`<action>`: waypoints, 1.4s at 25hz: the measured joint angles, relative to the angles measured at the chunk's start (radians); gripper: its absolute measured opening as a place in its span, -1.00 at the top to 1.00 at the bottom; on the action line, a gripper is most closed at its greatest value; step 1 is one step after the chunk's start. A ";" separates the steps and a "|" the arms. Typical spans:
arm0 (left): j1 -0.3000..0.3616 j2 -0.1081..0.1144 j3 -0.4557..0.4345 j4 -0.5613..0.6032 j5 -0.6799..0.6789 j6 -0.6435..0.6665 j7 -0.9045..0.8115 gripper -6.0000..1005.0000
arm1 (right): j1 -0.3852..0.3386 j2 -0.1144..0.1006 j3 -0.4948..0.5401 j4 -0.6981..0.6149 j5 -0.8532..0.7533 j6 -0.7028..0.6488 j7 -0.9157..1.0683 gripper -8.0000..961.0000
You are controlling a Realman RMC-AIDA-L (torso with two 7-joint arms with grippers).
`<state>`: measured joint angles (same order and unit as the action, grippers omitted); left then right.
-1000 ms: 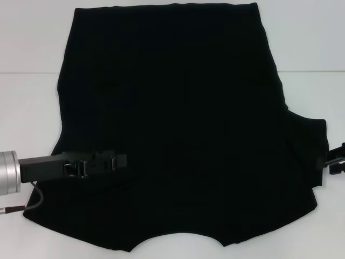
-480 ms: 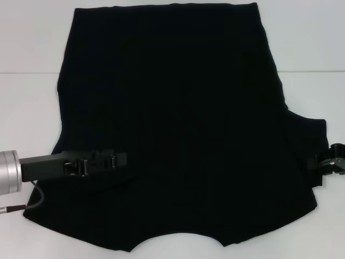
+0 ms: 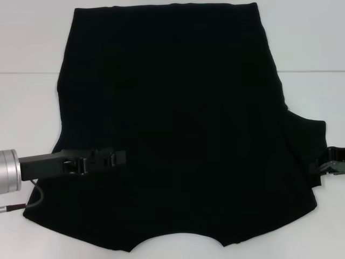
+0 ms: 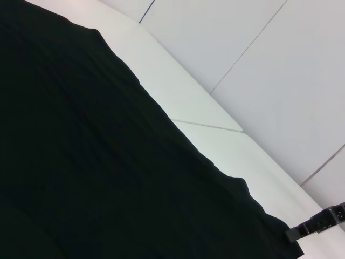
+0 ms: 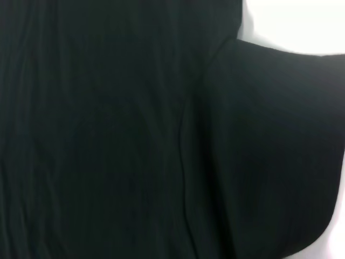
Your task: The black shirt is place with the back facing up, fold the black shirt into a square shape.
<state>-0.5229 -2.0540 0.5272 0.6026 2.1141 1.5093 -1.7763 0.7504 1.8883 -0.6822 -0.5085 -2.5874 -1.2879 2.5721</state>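
1. The left end effector (image 3: 119,159) is seen low over the left sleeve area; whether it is open or closed cannot be told.
2. The black shirt (image 3: 178,124) is spread on the white table (image 3: 27,108); squaring is judged barely begun.
3. The right end effector (image 3: 331,166) is at the right sleeve edge, its state unclear.

The head camera looks forward and steeply down on the white desk (image 3: 32,48), covering the whole black shirt (image 3: 178,124). The left wrist camera sits low and close, looking across the shirt toward the wall. The right wrist camera faces down, very near the sleeve at 3 o'clock, also in the head view.
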 joint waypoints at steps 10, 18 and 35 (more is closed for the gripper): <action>-0.001 0.000 -0.001 0.000 -0.005 0.000 0.000 -0.14 | -0.007 -0.008 0.000 -0.012 0.001 -0.009 -0.001 0.90; 0.010 0.001 -0.025 -0.001 -0.022 0.012 0.000 -0.14 | -0.061 -0.026 0.043 -0.092 0.001 0.014 0.003 0.92; 0.012 0.000 -0.081 -0.001 -0.027 0.022 0.001 -0.13 | -0.119 -0.065 0.096 -0.140 0.001 0.039 0.012 0.92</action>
<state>-0.5111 -2.0536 0.4464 0.6012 2.0876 1.5316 -1.7758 0.6314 1.8237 -0.5862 -0.6488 -2.5862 -1.2486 2.5840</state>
